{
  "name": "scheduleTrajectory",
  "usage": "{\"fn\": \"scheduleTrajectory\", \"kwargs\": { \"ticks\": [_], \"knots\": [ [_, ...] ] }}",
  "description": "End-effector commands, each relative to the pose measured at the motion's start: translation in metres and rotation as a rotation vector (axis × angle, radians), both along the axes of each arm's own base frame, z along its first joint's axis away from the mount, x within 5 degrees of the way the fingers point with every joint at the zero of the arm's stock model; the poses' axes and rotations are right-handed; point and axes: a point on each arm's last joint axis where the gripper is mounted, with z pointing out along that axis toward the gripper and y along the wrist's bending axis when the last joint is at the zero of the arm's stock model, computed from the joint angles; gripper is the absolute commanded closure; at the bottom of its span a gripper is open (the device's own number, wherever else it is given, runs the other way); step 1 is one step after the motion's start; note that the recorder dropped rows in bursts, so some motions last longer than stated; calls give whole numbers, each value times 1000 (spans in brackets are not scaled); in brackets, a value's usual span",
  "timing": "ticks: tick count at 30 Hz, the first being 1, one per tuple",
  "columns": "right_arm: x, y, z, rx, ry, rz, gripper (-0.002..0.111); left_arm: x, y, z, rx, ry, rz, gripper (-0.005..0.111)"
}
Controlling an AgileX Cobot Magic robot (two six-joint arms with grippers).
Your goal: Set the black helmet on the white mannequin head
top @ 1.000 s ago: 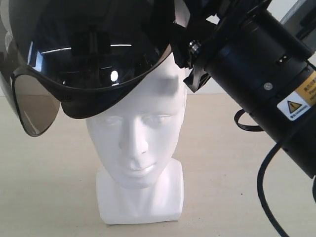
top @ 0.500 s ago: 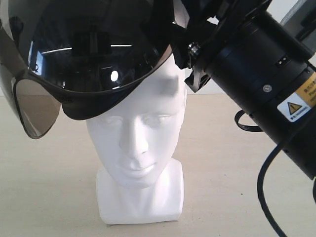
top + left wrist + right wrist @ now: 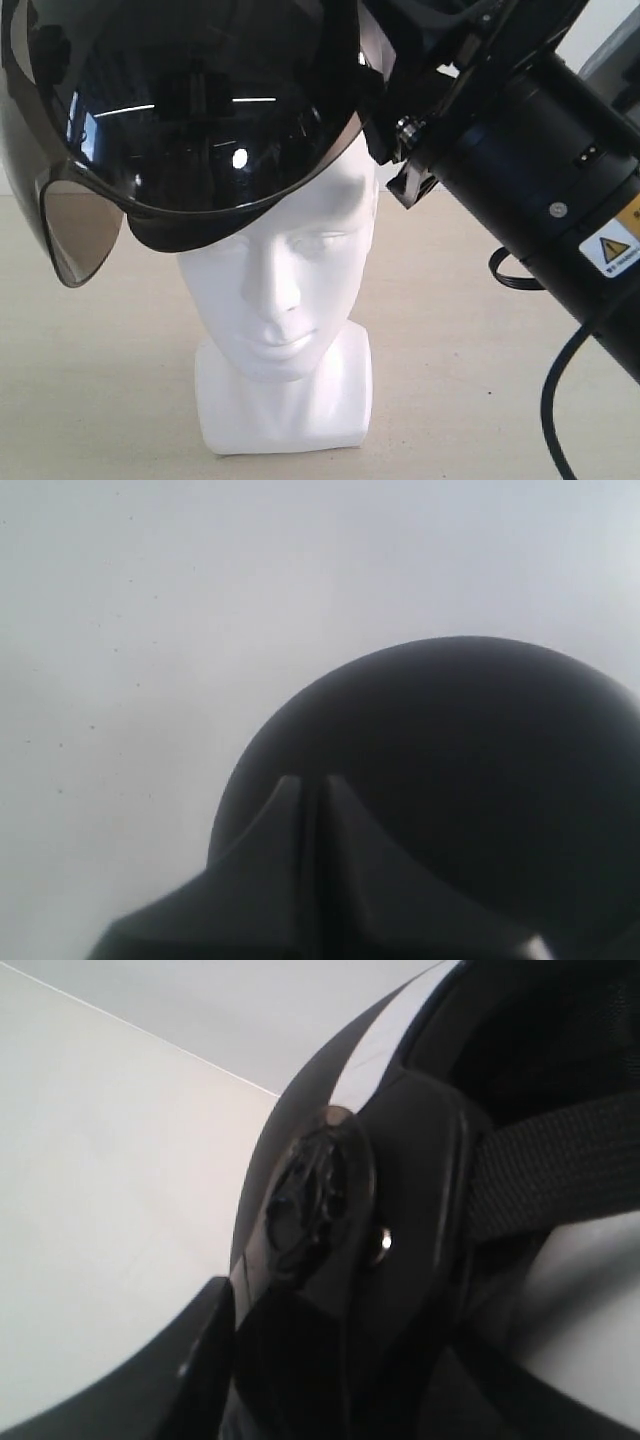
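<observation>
Black over white: the black helmet point(image 3: 200, 110) hangs tilted above the white mannequin head point(image 3: 285, 300), and its smoky visor point(image 3: 80, 225) covers the brow!
Inside the helmet: I can't tell whether the head's crown sits in the shell; one temple shows bare beneath the rim.
Right gripper point(image 3: 385, 120): clamped on the helmet's rim, just beside the head's temple. Up close there's only the visor pivot point(image 3: 320, 1210) and a woven strap point(image 3: 560, 1170).
Left gripper point(image 3: 310, 820): its fingers look pressed together with a thin seam between them, dark and blurred, against the helmet's dome.
Cut off: the helmet's top and the right arm run out of the exterior view.
Table point(image 3: 100, 380): the head's base stands on it.
</observation>
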Motion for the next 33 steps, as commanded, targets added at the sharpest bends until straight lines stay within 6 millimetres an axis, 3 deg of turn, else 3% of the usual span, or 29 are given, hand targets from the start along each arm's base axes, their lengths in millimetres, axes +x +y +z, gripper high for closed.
{"fn": "scheduleTrajectory", "kwargs": {
  "ticks": [1,8,24,33],
  "knots": [
    [-3,-12,2,-14,-43,-97,108,9,-12,4,21,4,-95,102],
    [-5,-16,1,-23,-49,-119,108,22,-20,9,47,26,-143,102],
    [-4,-18,0,-37,-57,-154,108,27,-27,6,43,17,-208,102],
    [-4,-27,-16,-58,5,-202,108,26,-28,6,50,14,-208,102]
  ]
}}
